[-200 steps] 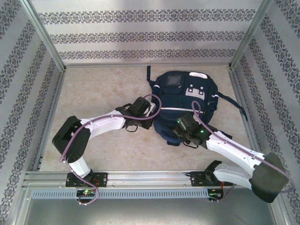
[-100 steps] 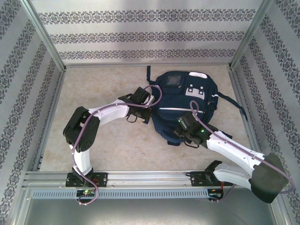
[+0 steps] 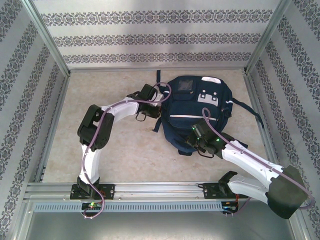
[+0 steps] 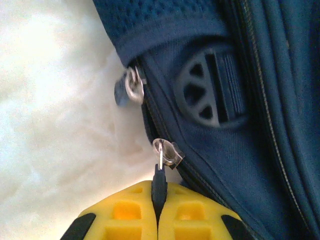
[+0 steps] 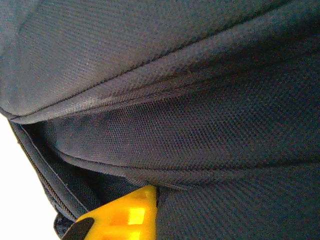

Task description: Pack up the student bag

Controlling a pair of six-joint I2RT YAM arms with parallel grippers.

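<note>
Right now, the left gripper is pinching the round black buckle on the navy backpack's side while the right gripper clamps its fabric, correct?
Not quite. The left wrist view shows the left gripper shut on a dark zipper pull, not the round black buckle, which sits untouched beyond it. The right gripper does clamp the navy backpack fabric.

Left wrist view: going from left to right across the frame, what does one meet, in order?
Bare table → upper zipper pull → lower zipper pull → round black buckle → navy side panel of the student bag.

Student bag point(image 3: 185, 107) on table point(image 3: 115, 165), right of centre
</note>
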